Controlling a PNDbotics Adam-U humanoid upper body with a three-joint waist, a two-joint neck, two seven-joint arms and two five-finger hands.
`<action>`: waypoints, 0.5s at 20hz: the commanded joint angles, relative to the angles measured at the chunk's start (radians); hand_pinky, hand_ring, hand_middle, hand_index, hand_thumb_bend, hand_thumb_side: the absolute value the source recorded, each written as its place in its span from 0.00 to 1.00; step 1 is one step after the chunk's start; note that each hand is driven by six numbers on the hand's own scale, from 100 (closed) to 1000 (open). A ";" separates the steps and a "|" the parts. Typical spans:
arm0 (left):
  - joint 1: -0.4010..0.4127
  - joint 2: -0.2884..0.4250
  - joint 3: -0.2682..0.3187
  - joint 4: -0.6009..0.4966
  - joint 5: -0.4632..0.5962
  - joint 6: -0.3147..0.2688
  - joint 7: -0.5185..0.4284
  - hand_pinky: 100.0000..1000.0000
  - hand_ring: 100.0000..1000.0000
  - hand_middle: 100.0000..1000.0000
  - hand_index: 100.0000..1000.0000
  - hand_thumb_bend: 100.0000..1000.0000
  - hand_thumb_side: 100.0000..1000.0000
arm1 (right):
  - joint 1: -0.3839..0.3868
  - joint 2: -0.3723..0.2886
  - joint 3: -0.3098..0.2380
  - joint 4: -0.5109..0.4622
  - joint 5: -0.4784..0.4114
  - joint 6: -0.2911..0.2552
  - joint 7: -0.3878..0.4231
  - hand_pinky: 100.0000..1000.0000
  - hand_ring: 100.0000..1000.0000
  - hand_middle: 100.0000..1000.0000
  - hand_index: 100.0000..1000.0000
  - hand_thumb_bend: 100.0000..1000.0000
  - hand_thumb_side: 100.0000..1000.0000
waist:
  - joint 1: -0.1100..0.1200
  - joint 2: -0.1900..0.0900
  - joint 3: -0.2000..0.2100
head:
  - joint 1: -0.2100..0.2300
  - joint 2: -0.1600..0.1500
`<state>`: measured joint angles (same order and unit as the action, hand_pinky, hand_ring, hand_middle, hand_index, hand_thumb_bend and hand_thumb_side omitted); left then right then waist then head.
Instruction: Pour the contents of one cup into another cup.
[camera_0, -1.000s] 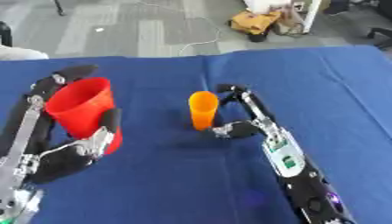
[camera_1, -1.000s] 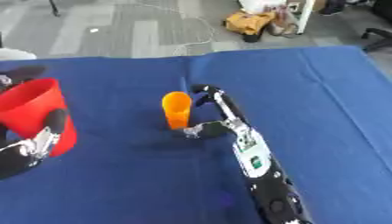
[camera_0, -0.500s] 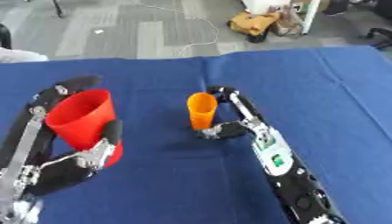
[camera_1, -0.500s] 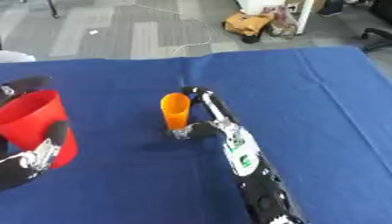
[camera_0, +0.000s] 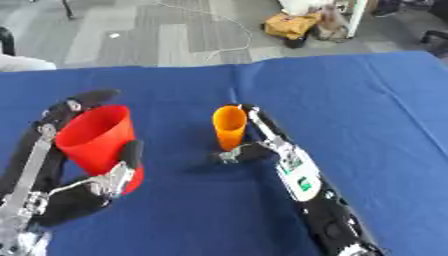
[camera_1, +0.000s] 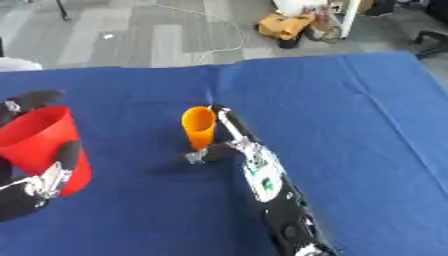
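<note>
Near the middle of the blue worktop (camera_0: 350, 100), the upright orange cup (camera_0: 229, 127) is enclosed by the right hand (camera_0: 254, 147) fingers; the red cup (camera_0: 98, 145), grasped by the left hand (camera_0: 83, 192), is held well to its left.

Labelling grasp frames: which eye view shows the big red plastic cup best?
Left eye view: the big red plastic cup shows whole, held in the left hand. In the right eye view the picture's left edge cuts off part of the cup and hand.

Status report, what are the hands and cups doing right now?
Left robot hand wrapped round red cup. Right robot hand held open around orange cup, upright on blue table. Nothing between them.
</note>
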<state>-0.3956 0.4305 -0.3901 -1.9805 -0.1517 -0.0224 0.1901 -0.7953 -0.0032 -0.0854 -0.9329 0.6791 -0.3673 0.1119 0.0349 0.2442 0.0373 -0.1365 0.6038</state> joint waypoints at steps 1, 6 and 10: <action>-0.008 0.004 0.001 -0.020 0.001 -0.002 -0.005 0.00 0.30 0.38 0.80 0.00 0.26 | -0.034 0.014 -0.006 0.002 0.025 -0.002 -0.005 0.80 0.59 0.72 0.82 1.00 0.36 | 0.001 -0.014 0.005 | -0.010 -0.010; -0.007 0.001 0.000 -0.020 -0.006 -0.003 -0.007 0.00 0.30 0.38 0.80 0.00 0.26 | -0.040 0.024 -0.015 0.012 0.034 0.006 -0.039 0.74 0.49 0.63 0.75 0.92 0.23 | 0.000 -0.015 0.008 | -0.012 -0.009; -0.006 0.000 -0.001 -0.020 -0.009 -0.002 -0.007 0.00 0.30 0.38 0.80 0.00 0.26 | -0.039 0.024 -0.014 0.016 0.028 0.007 -0.054 0.73 0.48 0.62 0.74 0.91 0.23 | -0.001 -0.015 0.008 | -0.012 -0.009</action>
<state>-0.3952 0.4220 -0.3938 -1.9805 -0.1583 -0.0247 0.1857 -0.8130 0.0222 -0.0980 -0.9102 0.7079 -0.3598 0.0651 0.0343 0.2442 0.0431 -0.1446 0.6038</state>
